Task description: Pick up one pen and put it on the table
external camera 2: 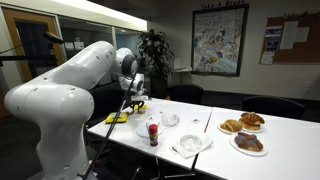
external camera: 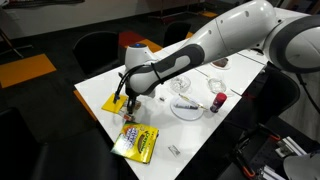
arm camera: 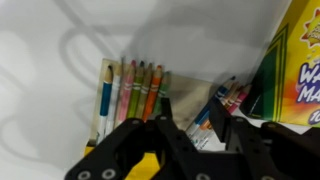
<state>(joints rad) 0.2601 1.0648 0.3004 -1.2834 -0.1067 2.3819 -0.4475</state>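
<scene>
Row of pens [arm camera: 130, 88] distinct only in wrist view

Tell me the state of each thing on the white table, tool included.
Black tool: open, holding nothing, over the pens.
Row of coloured pens: lying side by side, ungripped.
Yellow printed cardboard box: lying flat.
Red can: upright.

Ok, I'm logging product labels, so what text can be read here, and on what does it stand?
"WA" above "MA", cut off by the frame edge: on the yellow box, wrist view.
Print on the yellow pack in an exterior view: too small to read.
Heading on the wall poster: too blurred to read.
</scene>
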